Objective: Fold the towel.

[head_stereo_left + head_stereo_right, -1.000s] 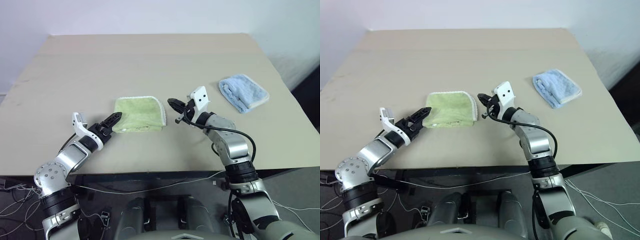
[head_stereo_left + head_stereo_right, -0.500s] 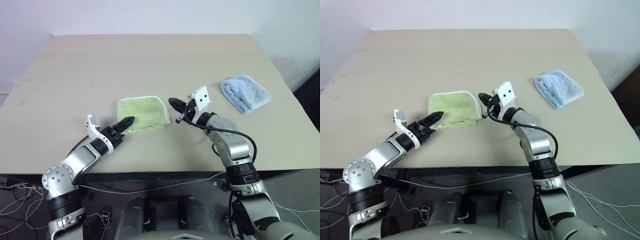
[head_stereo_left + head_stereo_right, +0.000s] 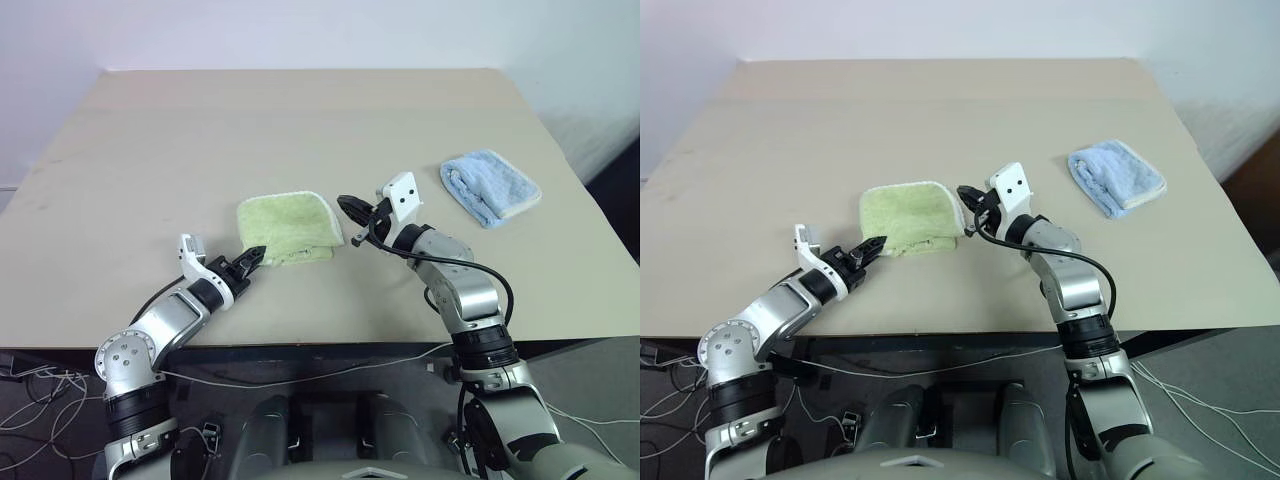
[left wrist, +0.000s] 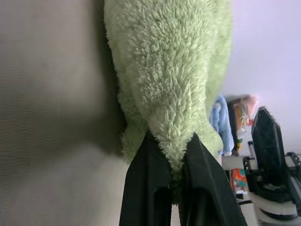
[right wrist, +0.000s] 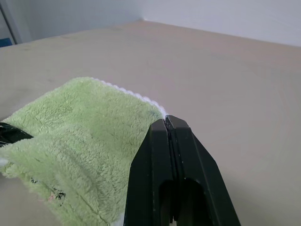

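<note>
Towel, folded, on table: pinched at near corner.
The towel [image 3: 287,227] lies mid-table [image 3: 300,120]; left gripper [image 4: 173,155] is clamped on its near-left corner. Right gripper [image 3: 347,209] hovers at its right edge, fingers pressed together, empty. Blue cloth [image 3: 489,186] sits well apart, to the right.

I see a wide, pale beige wooden bench [image 3: 300,110] carrying a folded light yellow-green terry cloth towel [image 3: 290,225] near its middle and, well apart toward its right edge, a smaller crumpled light blue cloth [image 3: 490,185].
</note>
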`<control>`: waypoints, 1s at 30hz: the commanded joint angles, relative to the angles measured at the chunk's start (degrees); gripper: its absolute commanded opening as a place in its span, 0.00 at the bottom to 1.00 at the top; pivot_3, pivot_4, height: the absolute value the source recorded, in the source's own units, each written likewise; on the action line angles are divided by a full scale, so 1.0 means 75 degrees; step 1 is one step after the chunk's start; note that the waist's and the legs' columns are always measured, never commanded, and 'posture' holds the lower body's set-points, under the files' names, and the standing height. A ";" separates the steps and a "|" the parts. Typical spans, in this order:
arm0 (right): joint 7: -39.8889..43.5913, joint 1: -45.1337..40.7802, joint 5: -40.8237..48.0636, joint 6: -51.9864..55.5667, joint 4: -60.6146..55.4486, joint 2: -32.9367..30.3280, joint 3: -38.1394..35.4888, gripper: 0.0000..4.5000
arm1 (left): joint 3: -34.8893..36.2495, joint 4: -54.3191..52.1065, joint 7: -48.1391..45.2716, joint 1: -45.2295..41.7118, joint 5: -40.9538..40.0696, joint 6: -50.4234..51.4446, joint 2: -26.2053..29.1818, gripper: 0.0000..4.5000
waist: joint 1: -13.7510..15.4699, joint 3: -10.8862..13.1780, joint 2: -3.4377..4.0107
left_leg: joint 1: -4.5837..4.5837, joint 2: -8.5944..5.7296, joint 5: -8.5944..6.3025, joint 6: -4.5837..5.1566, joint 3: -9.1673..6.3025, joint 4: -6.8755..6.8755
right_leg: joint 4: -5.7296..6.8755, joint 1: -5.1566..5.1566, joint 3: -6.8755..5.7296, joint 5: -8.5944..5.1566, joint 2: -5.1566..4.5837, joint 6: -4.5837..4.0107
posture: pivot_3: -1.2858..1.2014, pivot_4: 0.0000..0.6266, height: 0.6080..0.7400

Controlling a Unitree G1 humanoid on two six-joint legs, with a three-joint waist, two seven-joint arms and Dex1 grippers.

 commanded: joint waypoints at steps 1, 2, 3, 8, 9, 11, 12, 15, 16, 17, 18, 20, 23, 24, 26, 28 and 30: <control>-0.0033 -0.0109 0.0058 -0.0057 -0.0325 -0.0011 -0.0045 0.00 | -0.0078 0.0010 0.0027 -0.0013 -0.0096 -0.0153 0.0088 0.00 | 0.0000 0.0000 0.0000 | 0.0000 0.0000 0.0000 0.0000 0.0000 0.0000 | 0.0000 0.0000 0.0000 0.0000 0.0000 0.0000 | 0.52 0.24 1.00; -0.0034 -0.0114 0.0057 -0.0056 -0.0328 -0.0014 -0.0047 0.00 | -0.0061 0.0031 0.0035 -0.0106 -0.0067 -0.0221 0.0134 0.00 | -0.0001 0.0000 0.0000 | 0.0000 0.0000 0.0000 0.0000 0.0000 0.0000 | 0.0000 0.0000 0.0000 0.0000 0.0000 0.0000 | 0.52 0.24 1.00; -0.0034 -0.0118 0.0057 -0.0055 -0.0329 -0.0017 -0.0049 0.00 | -0.0050 0.0048 0.0040 -0.0171 -0.0051 -0.0268 0.0166 0.00 | -0.0001 0.0000 0.0000 | 0.0000 0.0000 0.0000 0.0000 0.0000 0.0000 | 0.0000 0.0000 0.0000 0.0000 0.0000 0.0000 | 0.52 0.24 1.00; -0.0043 -0.0181 0.0055 -0.0057 -0.0315 -0.0030 -0.0065 0.00 | 0.0515 0.0889 0.0203 -0.1751 0.0168 -0.1264 0.0681 0.00 | 0.0004 0.0011 -0.0017 | -0.0005 0.0001 0.0001 0.0000 -0.0004 0.0001 | 0.0000 -0.0002 -0.0003 0.0000 0.0002 -0.0001 | 0.52 0.24 1.00; -0.0046 -0.0206 0.0050 -0.0065 -0.0289 -0.0022 -0.0060 0.00 | 0.0611 0.1149 0.0192 -0.2059 0.0231 -0.1452 0.0797 0.00 | -0.0008 0.0011 -0.0017 | -0.0006 0.0000 0.0001 0.0001 -0.0003 0.0002 | -0.0001 -0.0003 -0.0004 0.0000 0.0002 0.0000 | 0.52 0.24 1.00; -0.0046 -0.0244 0.0038 -0.0090 -0.0250 -0.0003 -0.0037 0.00 | 0.0754 0.1713 -0.0055 -0.2711 0.0588 -0.1886 0.1144 0.00 | -0.0020 0.0011 -0.0018 | -0.0007 0.0000 0.0007 0.0012 -0.0001 0.0001 | -0.0003 -0.0003 -0.0004 0.0001 0.0006 0.0002 | 0.52 0.24 1.00; -0.0049 -0.0255 0.0030 -0.0103 -0.0241 0.0006 -0.0025 0.00 | 0.0857 0.2089 -0.0168 -0.3053 0.0799 -0.2157 0.1352 0.00 | -0.0034 0.0012 -0.0017 | -0.0008 0.0000 0.0008 0.0013 0.0000 0.0000 | -0.0004 -0.0004 -0.0004 0.0001 0.0010 0.0002 | 0.52 0.24 1.00; -0.0073 -0.0272 0.0011 -0.0131 -0.0242 0.0035 0.0006 0.00 | 0.1061 0.3159 -0.0823 -0.3738 0.1724 -0.3123 0.2125 0.00 | -0.0074 0.0015 -0.0022 | -0.0008 0.0008 0.0010 0.0013 0.0007 -0.0003 | -0.0006 -0.0006 -0.0004 0.0001 0.0026 0.0004 | 0.52 0.24 1.00; -0.0087 -0.0262 0.0009 -0.0133 -0.0262 0.0033 0.0000 0.00 | 0.1157 0.3539 -0.0988 -0.3829 0.1973 -0.3370 0.2385 0.00 | -0.0083 0.0015 -0.0021 | -0.0008 0.0010 0.0011 0.0013 0.0013 -0.0005 | -0.0007 -0.0008 -0.0003 0.0001 0.0030 0.0004 | 0.52 0.24 1.00; -0.0103 -0.0246 0.0012 -0.0130 -0.0286 0.0028 -0.0012 0.00 | 0.1198 0.3850 -0.1172 -0.3851 0.2270 -0.3635 0.2619 0.00 | -0.0095 0.0015 -0.0022 | -0.0008 0.0010 0.0011 0.0012 0.0016 -0.0007 | -0.0007 -0.0011 -0.0002 0.0001 0.0030 0.0005 | 0.52 0.24 1.00; -0.0116 -0.0204 0.0020 -0.0120 -0.0325 0.0012 -0.0033 0.00 | 0.1264 0.4185 -0.1329 -0.3792 0.2626 -0.3999 0.2866 0.00 | -0.0105 0.0015 -0.0021 | -0.0008 0.0012 0.0011 0.0012 0.0019 -0.0008 | -0.0007 -0.0014 0.0000 0.0000 0.0032 0.0005 | 0.52 0.24 1.00; -0.0136 -0.0089 0.0004 -0.0128 -0.0358 -0.0023 -0.0042 0.00 | 0.1536 0.4922 -0.1393 -0.3644 0.3109 -0.4659 0.3225 0.00 | -0.0102 0.0016 -0.0021 | -0.0008 0.0014 0.0012 0.0009 0.0021 -0.0012 | -0.0007 -0.0017 0.0002 0.0000 0.0033 0.0006 | 0.52 0.24 1.00; -0.0138 0.0086 -0.0047 -0.0147 -0.0415 -0.0078 0.0001 0.00 | 0.2004 0.5596 -0.1404 -0.3126 0.3489 -0.5253 0.3390 0.00 | -0.0080 0.0016 -0.0022 | -0.0008 0.0014 0.0010 0.0007 0.0021 -0.0012 | -0.0009 -0.0017 0.0002 0.0000 0.0030 0.0006 | 0.52 0.24 1.00; -0.0136 0.0117 -0.0050 -0.0137 -0.0440 -0.0092 0.0004 0.00 | 0.2159 0.5551 -0.1382 -0.2823 0.3504 -0.5286 0.3325 0.00 | -0.0079 0.0016 -0.0022 | -0.0008 0.0014 0.0008 0.0004 0.0021 -0.0012 | -0.0010 -0.0016 0.0003 0.0000 0.0028 0.0006 | 0.52 0.24 1.00; -0.0129 0.0142 -0.0052 -0.0125 -0.0461 -0.0117 -0.0006 0.00 | 0.2361 0.5306 -0.1309 -0.2353 0.3539 -0.5294 0.3168 0.00 | -0.0065 0.0021 -0.0030 | -0.0009 0.0013 0.0001 -0.0007 0.0021 -0.0013 | -0.0010 -0.0019 0.0004 0.0000 0.0022 0.0006 | 0.52 0.24 1.00; -0.0113 0.0125 -0.0050 -0.0125 -0.0424 -0.0144 -0.0032 0.00 | 0.2684 0.4623 -0.1111 -0.1696 0.3313 -0.5120 0.2845 0.00 | -0.0033 0.0026 -0.0055 | -0.0013 0.0010 -0.0001 -0.0012 0.0016 -0.0012 | -0.0005 -0.0023 0.0001 0.0000 0.0011 0.0006 | 0.52 0.24 1.00; -0.0075 0.0073 -0.0052 -0.0126 -0.0347 -0.0165 -0.0032 0.00 | 0.2977 0.3930 -0.0912 -0.1083 0.3040 -0.4922 0.2480 0.00 | -0.0036 0.0022 -0.0079 | -0.0015 0.0009 -0.0003 -0.0014 0.0012 -0.0012 | -0.0005 -0.0025 0.0002 0.0002 -0.0005 0.0005 | 0.52 0.24 1.00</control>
